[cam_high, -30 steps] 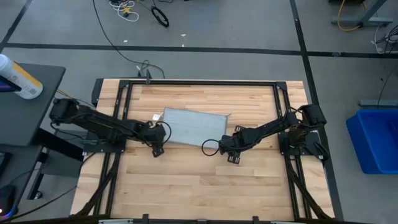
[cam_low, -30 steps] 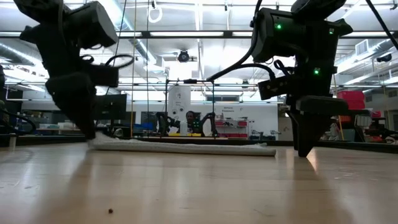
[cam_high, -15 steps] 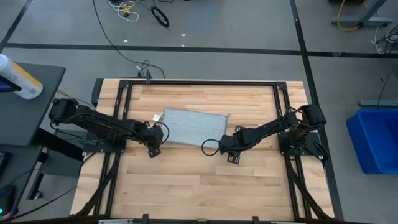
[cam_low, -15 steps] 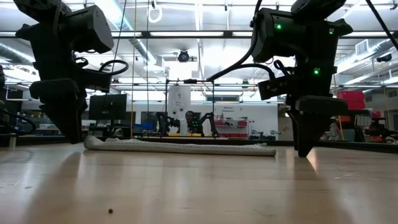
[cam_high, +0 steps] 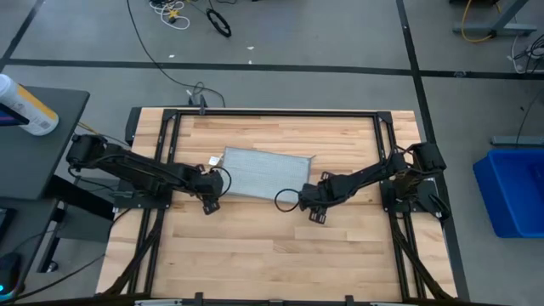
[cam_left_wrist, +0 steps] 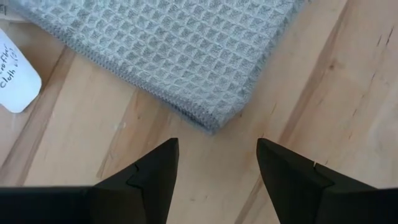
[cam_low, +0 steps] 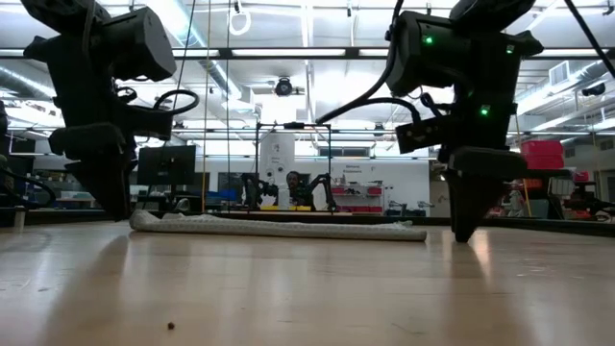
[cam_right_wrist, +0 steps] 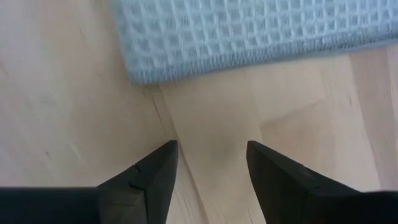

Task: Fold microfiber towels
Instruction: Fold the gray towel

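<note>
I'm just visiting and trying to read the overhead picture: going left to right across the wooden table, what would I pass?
Left end effector → microfiber towel, lying flat → right end effector. Both end effectors are open, each beside a near corner of the towel, on the table.

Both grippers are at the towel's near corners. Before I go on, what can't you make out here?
- Towel layers: low view shows only its near edge.
- White tag text: cut off by the left wrist view's edge.
</note>
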